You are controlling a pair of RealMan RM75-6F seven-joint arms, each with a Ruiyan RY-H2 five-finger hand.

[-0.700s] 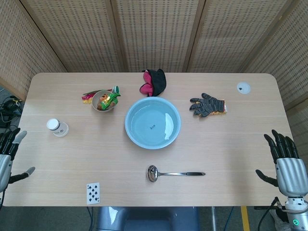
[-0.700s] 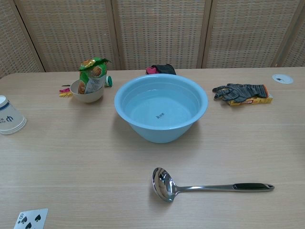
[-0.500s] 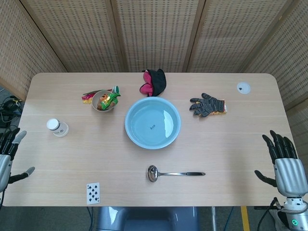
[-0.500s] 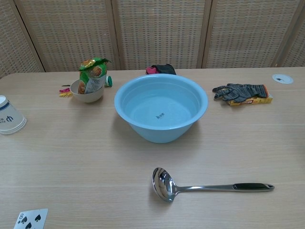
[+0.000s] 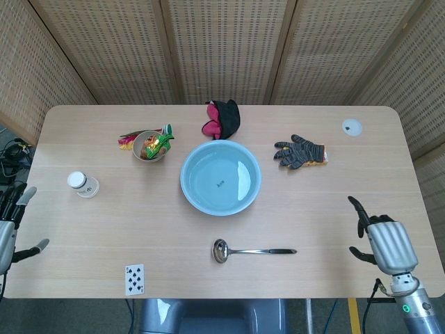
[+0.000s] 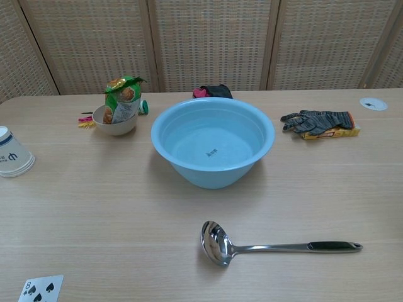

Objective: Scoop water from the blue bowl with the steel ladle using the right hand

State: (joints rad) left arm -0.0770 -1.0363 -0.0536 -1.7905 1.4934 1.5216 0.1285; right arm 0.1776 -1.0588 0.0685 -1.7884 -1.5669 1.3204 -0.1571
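Observation:
The blue bowl point(image 5: 220, 177) point(image 6: 213, 141) holds water and stands mid-table. The steel ladle point(image 5: 252, 250) point(image 6: 277, 246) lies flat near the front edge, its cup to the left and its dark-tipped handle pointing right. My right hand point(image 5: 381, 239) hovers over the table's front right part, well to the right of the handle, holding nothing, fingers apart. At the far left edge of the table my left hand point(image 5: 12, 224) stays open and empty. Neither hand shows in the chest view.
A dark glove on a yellow packet point(image 5: 301, 152) lies right of the bowl. A small bowl with snack wrappers point(image 5: 150, 145), a paper cup point(image 5: 83, 184), a playing card point(image 5: 135, 279), red-black cloth point(image 5: 222, 119) and a white disc point(image 5: 352, 126) lie around.
My right hand has moved left, in over the table's front right part, and turned. The ladle, the bowl and the left hand have stayed put.

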